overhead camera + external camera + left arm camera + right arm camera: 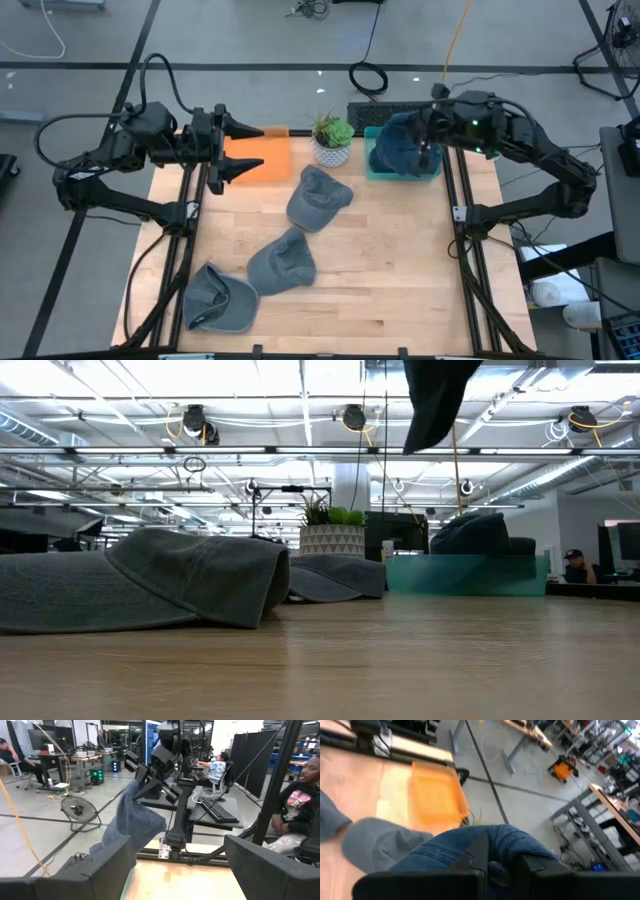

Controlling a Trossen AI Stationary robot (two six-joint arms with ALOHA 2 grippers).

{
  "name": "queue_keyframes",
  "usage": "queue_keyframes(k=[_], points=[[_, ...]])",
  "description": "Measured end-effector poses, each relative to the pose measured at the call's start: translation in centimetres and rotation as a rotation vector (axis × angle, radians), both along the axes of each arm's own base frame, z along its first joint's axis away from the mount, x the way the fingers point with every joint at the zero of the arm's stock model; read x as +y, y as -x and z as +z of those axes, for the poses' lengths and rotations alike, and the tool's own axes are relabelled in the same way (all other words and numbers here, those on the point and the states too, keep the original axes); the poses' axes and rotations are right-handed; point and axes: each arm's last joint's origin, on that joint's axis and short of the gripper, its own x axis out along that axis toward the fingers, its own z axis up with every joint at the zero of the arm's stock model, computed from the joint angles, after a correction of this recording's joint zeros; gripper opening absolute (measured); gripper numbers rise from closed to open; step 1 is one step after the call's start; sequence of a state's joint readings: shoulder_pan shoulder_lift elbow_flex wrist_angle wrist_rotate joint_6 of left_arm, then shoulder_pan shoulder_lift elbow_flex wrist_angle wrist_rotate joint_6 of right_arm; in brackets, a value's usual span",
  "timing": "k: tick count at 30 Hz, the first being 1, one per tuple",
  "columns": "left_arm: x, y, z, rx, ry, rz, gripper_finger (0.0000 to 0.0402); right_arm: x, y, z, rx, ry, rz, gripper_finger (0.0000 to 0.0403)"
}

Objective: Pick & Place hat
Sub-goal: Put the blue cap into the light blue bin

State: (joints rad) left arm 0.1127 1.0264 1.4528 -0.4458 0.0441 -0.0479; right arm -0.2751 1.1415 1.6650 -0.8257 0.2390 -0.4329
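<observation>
A blue denim hat [131, 822] hangs from my right gripper [424, 138], which is shut on it high over the teal bin [372, 165] at the table's far right. The low view shows the hat's lower end [436, 400] dangling above the bin [465, 574], where another dark hat [482, 532] lies. Three grey hats lie flat on the wood: one mid-table [318, 197], one nearer [282, 262], one near the front left [220, 298]. My left gripper [258, 148] stands open, level, above the orange tray [270, 165], touching nothing. My right gripper pinches a bunched part of the blue hat [487, 847] between its two fingers. The fingers [150, 772] come at it from the table's right, slanting a little downward. The hat hangs slack below them, clear of the bin and table.
A potted plant [332, 140] stands between the orange tray and the teal bin at the far edge. The metal frame rails [462, 230] run along both table sides. People sit at desks beyond the table [305, 795].
</observation>
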Motion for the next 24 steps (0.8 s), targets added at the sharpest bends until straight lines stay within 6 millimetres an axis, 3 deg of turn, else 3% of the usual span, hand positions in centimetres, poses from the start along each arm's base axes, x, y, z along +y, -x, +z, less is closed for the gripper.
queue_keyframes(k=[10, 24], points=[[0.0, 0.0, 0.0, 0.001, -0.047, 0.0, 0.0324, -2.8, 0.4, -2.1, 0.128, -0.054, -0.025, 0.0029], [0.0, 0.0, 0.0, -0.001, -0.036, 0.0, 0.0324, -7.2, -0.8, -9.2, 0.172, -0.122, -0.017, 0.0029]])
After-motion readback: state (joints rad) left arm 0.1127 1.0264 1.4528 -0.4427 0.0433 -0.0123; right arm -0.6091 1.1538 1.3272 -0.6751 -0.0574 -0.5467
